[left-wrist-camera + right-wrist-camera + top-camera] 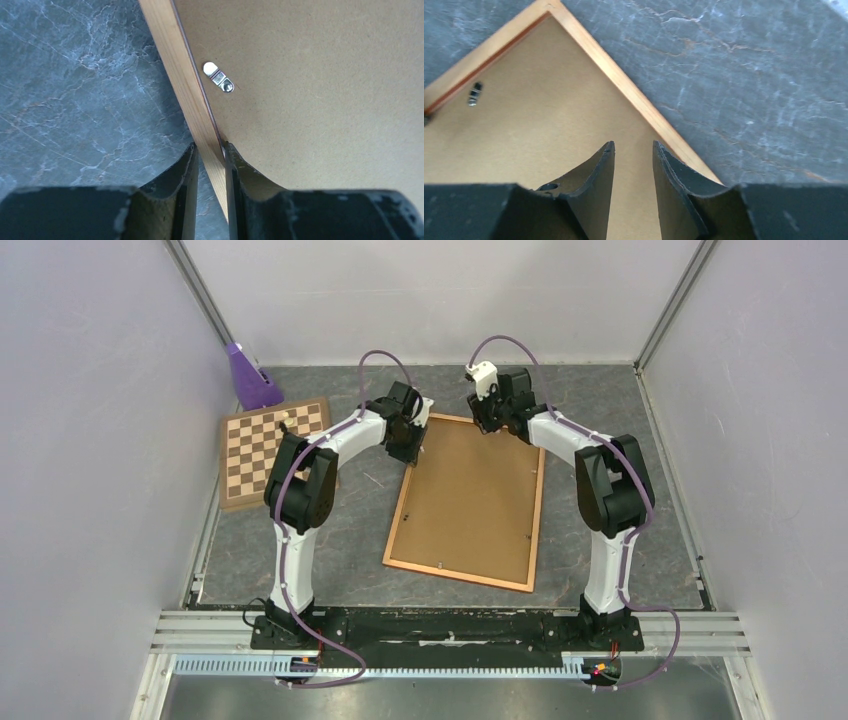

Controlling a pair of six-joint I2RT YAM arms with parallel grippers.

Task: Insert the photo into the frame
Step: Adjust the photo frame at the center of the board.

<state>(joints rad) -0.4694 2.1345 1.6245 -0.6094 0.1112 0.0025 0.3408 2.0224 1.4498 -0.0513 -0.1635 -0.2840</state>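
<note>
Hardboard faces up at me: the brown backing panel (470,495) sits inside the frame (181,75), which lies back-up on the grey marbled bench (620,440), skewed a little, its far end between my two arms. My left hand (209,145) is down at the frame's left rail near the far corner, one finger on each side of the orange-brown wood, pinching it. A small metal turn clip (218,77) sits on the backing panel just beyond the fingertips. My right hand (633,145) hangs over the backing panel just inside the far rail, fingers spread partway with nothing between them. Left of the frame, apart from it, a chessboard (270,445) lies flat, and a purple plastic piece (250,380) stands behind it by the wall.
</note>
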